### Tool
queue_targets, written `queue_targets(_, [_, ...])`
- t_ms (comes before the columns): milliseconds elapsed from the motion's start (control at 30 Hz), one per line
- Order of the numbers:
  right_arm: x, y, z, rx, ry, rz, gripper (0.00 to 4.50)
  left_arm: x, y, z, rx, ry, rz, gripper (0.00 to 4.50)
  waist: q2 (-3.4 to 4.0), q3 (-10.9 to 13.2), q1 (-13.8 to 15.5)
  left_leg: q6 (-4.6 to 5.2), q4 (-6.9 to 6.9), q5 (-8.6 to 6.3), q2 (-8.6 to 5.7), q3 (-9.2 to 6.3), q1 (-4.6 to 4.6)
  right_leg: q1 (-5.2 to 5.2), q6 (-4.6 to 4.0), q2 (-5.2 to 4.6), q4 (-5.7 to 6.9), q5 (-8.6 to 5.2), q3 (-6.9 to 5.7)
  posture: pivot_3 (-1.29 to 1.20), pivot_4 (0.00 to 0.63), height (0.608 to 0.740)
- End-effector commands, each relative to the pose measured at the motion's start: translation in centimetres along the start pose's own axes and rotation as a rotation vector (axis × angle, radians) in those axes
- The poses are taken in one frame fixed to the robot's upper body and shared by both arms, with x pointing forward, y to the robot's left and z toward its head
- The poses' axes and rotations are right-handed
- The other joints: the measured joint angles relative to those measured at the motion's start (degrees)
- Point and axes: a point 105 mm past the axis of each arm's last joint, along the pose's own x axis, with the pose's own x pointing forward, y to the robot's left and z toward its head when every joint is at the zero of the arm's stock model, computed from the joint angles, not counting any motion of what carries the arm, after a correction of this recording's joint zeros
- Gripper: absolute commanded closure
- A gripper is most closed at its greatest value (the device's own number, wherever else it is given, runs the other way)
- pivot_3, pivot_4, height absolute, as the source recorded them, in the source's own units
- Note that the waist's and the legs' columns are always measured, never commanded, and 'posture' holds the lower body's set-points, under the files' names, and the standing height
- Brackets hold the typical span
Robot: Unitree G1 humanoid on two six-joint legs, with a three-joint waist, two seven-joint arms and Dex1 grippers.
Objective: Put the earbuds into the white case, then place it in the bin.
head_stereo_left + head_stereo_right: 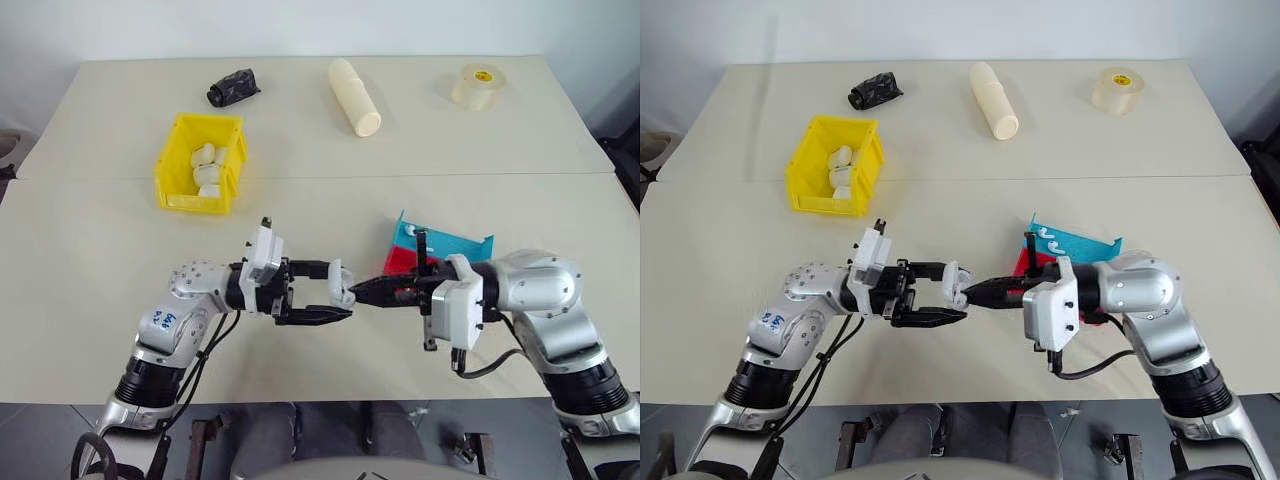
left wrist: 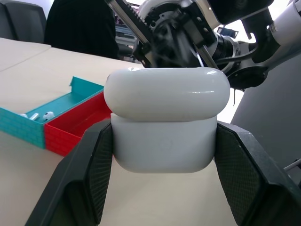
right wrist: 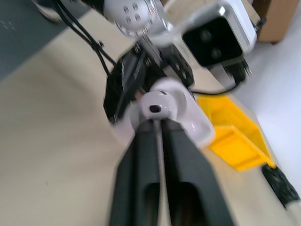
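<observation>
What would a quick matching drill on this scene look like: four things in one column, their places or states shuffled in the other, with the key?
Things:
1. white case
2. bin
3. tape roll
4. right gripper

Places or states:
A. far right part of the table
B. clamped between the left gripper's fingers, above the table
C. shut, tips at the case
D. yellow, white pieces inside, on the table's left part

Pairs: 1-B, 2-D, 3-A, 4-C
</observation>
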Motion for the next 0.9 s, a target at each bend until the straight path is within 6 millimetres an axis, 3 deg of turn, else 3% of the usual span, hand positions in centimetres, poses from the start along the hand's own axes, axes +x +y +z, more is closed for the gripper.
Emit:
queue_targets(33, [0.1,-0.2,1.0,-0.046,-0.030,-0.007,4.45,0.2,-0.4,0.8,0.026,-0.027,-0.016,1.70,0.00,0.0,0.0,0.00,0.01,0.00,0.00,0.00,0.00,0.00,0.00,0.00,0.01,0.00,0.00,0.00,0.150,0.740])
queue_targets(233, [-0.6,0.0,-0.1,0.014,0.022,-0.040,4.45,-0.1,-0.2,0.6,0.028,-0.021,0.005,1.70,0.00,0.0,0.0,0.00,0.01,0.00,0.00,0.00,0.00,0.00,0.00,0.00,0.01,0.00,0.00,0.00,0.150,0.740])
queue_targets(500, [-7.1,0.0,-3.9,0.286,0.214,-0.283,4.45,-3.1,0.3,0.4,0.111,-0.053,0.123,1.70,0.00,0.0,0.1,0.00,-0.03,0.00,0.00,0.00,0.00,0.01,0.00,-0.01,-0.01,0.00,0.00,0.00,0.150,0.740])
queue_targets(633, [-10.3,1.2,-4.3,0.397,0.281,-0.425,3.60,-4.1,-0.3,0.1,0.205,-0.065,0.152,1.70,0.00,0.0,0.1,0.00,-0.07,0.00,0.03,0.00,0.00,0.02,-0.01,-0.01,-0.04,0.00,-0.02,0.00,0.150,0.740])
queue_targets(767, [-13.7,2.9,-4.8,0.471,0.380,-0.546,2.19,-4.0,-0.2,0.2,0.241,-0.108,0.214,1.70,0.00,0.0,0.3,0.01,-0.04,0.00,0.00,0.02,0.02,0.10,0.00,-0.04,-0.20,0.00,-0.03,0.00,0.150,0.740])
queue_targets(900, [-16.4,3.2,-4.7,0.487,0.439,-0.693,0.81,-3.7,-0.1,0.0,0.259,-0.141,0.255,1.70,0.02,0.0,0.2,0.04,-0.01,0.01,-0.02,0.03,0.09,0.18,0.03,-0.06,-0.21,0.02,-0.01,0.00,0.150,0.740])
